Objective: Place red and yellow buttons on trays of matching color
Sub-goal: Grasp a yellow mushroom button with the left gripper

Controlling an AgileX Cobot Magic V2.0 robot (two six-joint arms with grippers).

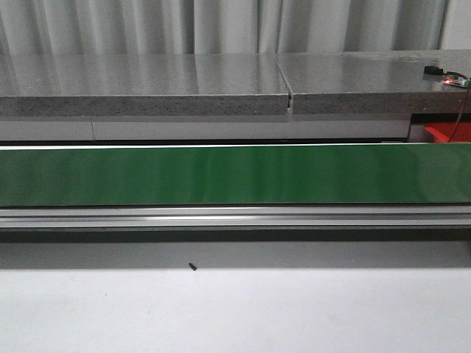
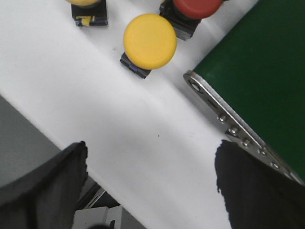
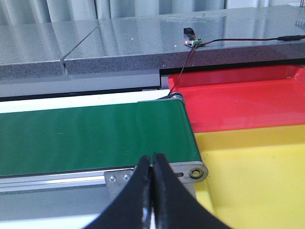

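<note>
Grey curtains back a white counter (image 2: 119, 129) crossed by a green conveyor belt (image 1: 235, 175). Our left tool (image 2: 151, 183) hangs wide apart and empty above the counter, near the belt's end. Just ahead sit a yellow button (image 2: 149, 41), a red button (image 2: 196, 6) and 1 more yellow cap (image 2: 86, 2). We judge them light, rigid, smooth-domed; better gripped at the black base. Our right tool (image 3: 153, 183) is pinched closed, empty, facing the red tray (image 3: 243, 102) and yellow tray (image 3: 257, 176).
</note>
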